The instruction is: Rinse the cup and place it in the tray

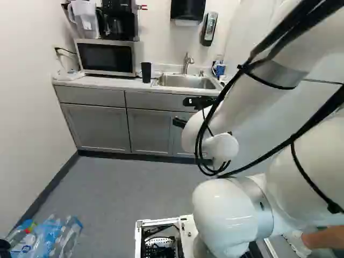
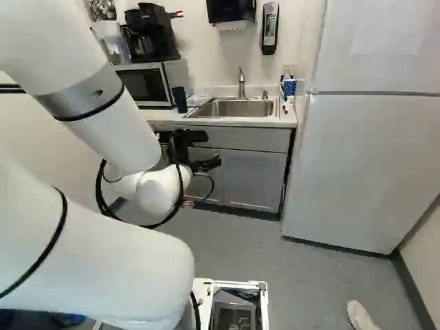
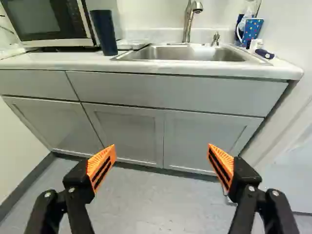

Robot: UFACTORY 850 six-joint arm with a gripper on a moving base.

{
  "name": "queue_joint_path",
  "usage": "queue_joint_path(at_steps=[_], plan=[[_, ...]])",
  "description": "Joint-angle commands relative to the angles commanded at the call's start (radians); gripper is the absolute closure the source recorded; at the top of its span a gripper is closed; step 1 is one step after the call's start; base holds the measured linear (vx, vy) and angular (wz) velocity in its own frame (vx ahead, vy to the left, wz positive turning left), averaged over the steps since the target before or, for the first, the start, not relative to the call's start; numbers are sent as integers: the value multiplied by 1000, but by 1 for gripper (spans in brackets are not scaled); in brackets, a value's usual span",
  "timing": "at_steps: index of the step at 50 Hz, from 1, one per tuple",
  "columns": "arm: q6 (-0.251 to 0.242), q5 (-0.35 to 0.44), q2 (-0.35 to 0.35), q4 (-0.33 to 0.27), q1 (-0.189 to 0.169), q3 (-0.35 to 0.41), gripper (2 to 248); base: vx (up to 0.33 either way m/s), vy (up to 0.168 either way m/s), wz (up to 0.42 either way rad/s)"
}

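Now gripper (image 2: 212,148) released, fingers apart; dark cup (image 3: 104,33) upright beside sink (image 3: 185,52); lettering on wall dispenser (image 2: 269,29) illegible.

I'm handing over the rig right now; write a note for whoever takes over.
Pincer: open, nothing gripped, facing the cabinets below the sink.
Cup: tall dark one, upright on the counter between microwave and sink. A blue mug stands past the sink.
Tray: can't identify one for certain.
Done: cup not held; rinsing can't be told.
Left: grip cup, rinse, place in tray.
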Motion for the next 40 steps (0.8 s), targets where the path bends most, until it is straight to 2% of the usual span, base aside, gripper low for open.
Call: queue_joint_path(at_steps=[20,40], plan=[[0,0,-2,0,0,-2,3,0,0,0],[0,0,-3,0,-13,-44,3,0,0,0]])
